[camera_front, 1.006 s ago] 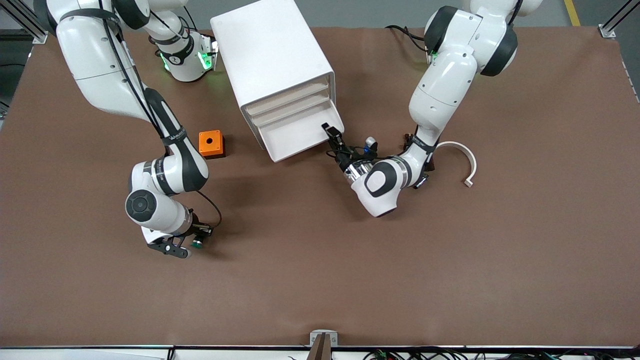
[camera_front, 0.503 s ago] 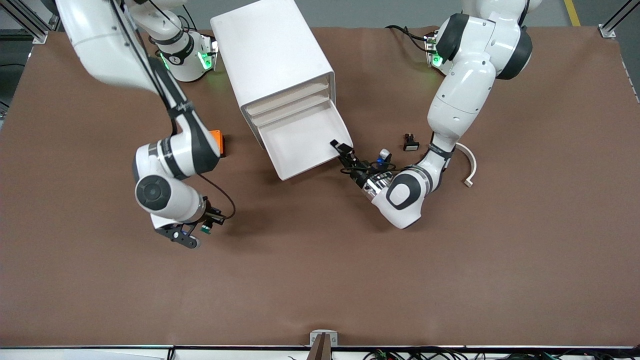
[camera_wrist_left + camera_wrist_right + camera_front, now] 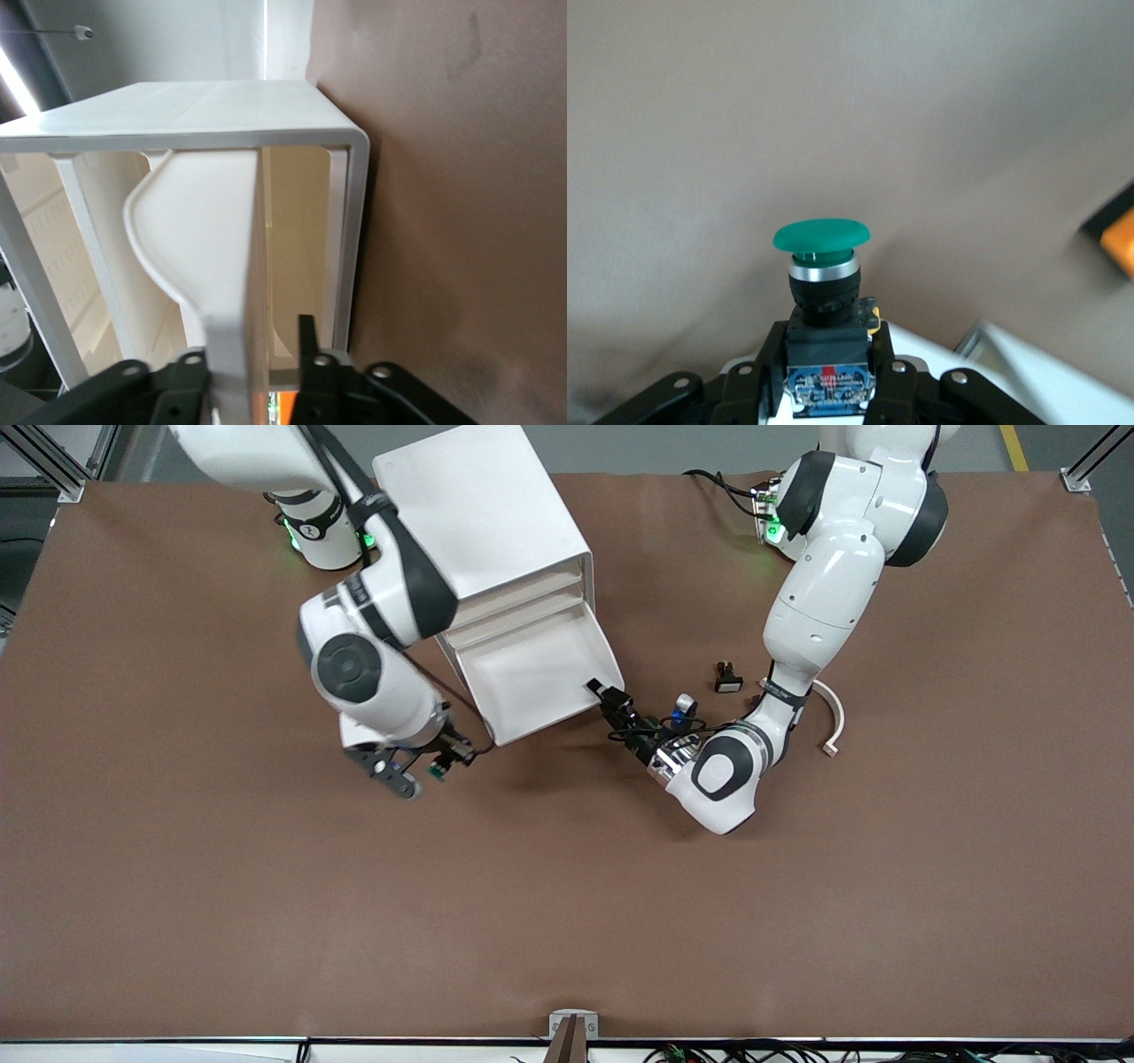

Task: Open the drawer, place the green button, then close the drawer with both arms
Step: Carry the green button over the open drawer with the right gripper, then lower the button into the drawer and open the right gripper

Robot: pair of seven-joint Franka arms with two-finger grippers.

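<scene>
The white cabinet (image 3: 478, 522) has its bottom drawer (image 3: 532, 677) pulled out, with nothing lying in it. My left gripper (image 3: 609, 695) is at the drawer's front corner toward the left arm's end. In the left wrist view, the left gripper (image 3: 252, 363) is open and straddles the drawer's front wall (image 3: 221, 266). One finger lies against the wall and the other stands clear of it. My right gripper (image 3: 416, 772) hangs over the table beside the drawer's other front corner, shut on the green-capped button (image 3: 437, 770). The right wrist view shows the button (image 3: 822, 237) upright in the right gripper (image 3: 830, 381).
A black button with a white face (image 3: 727, 678), a small blue and silver part (image 3: 682, 705) and a curved white piece (image 3: 831, 708) lie toward the left arm's end. An orange box (image 3: 1118, 237) shows at the edge of the right wrist view.
The right arm has carried the button up from the table's front toward the drawer. The left gripper has drawn the drawer farther out, and its fingers have parted from the front wall.
</scene>
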